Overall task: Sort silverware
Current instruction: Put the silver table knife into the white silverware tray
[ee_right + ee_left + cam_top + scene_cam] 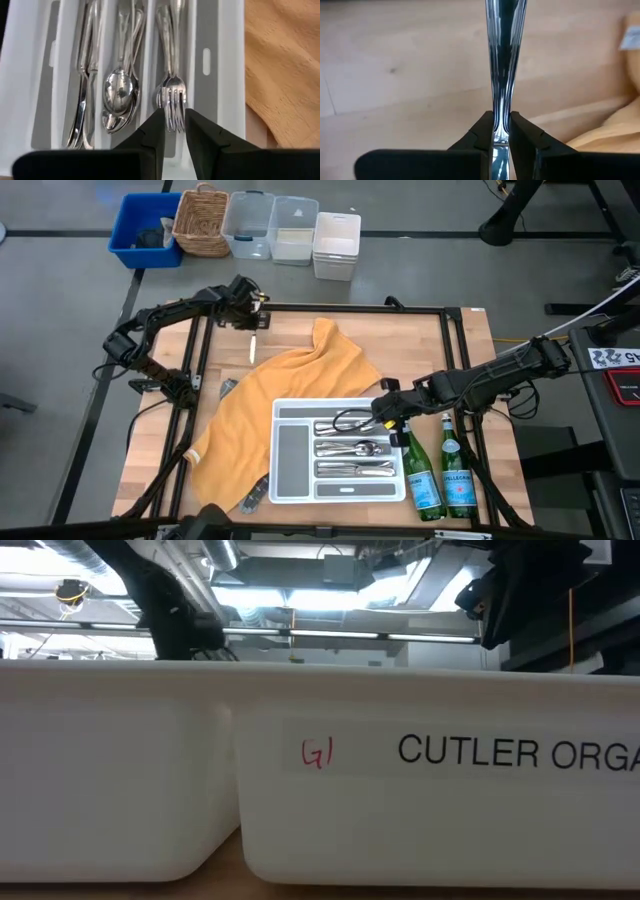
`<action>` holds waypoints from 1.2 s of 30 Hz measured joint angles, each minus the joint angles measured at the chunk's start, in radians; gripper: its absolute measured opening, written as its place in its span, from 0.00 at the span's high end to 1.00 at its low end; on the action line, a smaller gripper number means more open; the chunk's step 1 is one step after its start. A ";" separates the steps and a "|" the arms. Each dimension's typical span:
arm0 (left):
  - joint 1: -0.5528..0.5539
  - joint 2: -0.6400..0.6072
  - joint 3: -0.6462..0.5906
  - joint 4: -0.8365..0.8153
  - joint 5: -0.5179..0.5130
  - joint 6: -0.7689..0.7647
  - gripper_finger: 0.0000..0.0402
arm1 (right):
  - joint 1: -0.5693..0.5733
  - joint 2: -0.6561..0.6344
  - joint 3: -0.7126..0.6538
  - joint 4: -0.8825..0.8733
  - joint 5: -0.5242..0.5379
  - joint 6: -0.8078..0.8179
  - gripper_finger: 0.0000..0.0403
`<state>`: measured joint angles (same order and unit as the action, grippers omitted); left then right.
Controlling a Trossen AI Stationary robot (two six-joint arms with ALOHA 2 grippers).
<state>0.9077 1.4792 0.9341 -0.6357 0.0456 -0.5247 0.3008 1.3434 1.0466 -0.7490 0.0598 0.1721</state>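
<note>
My left gripper (254, 323) (501, 120) stands over the table's far left part, shut on a slim piece of silverware (253, 348) (502, 55). The white divided tray (284, 480) lies at the near middle, partly on an orange cloth (290, 385). It holds knives (82, 80), spoons (120, 90) and forks (172, 95) in separate lanes. My right gripper (384, 420) (173, 122) hovers over the tray's right end above the fork tines, fingers a little apart, nothing between them. Wide grey objects peek from under the cloth's edges. My left gripper pinches the piece's narrow part (501, 131) between its two fingers, which lie on its two narrow edges. The fingers point steeply down, across the piece. The piece sticks out from the fingertips and widens away from them; its far end leaves the wrist view.
Two green bottles (420, 475) (456, 470) stand right of the tray near the front edge. Bins and a basket (202, 220) sit on the floor beyond the far edge. Bare wood (410, 345) lies at the far right. The tray's lettered wall (450, 790) fills the low view.
</note>
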 joint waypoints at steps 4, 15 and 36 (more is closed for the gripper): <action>-0.004 0.000 0.056 0.000 0.026 -0.033 0.91 | 0.000 0.000 0.000 0.002 0.036 0.036 0.81; -0.160 0.000 0.080 0.028 0.242 -0.156 0.91 | 0.000 0.000 0.000 0.082 0.173 0.144 0.81; -0.547 0.000 0.080 0.659 0.154 -0.485 0.91 | -0.014 0.001 0.000 0.364 0.542 0.534 0.81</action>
<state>0.3609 1.4792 1.0138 0.0231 0.1998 -1.0094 0.2867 1.3441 1.0462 -0.3849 0.6017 0.7056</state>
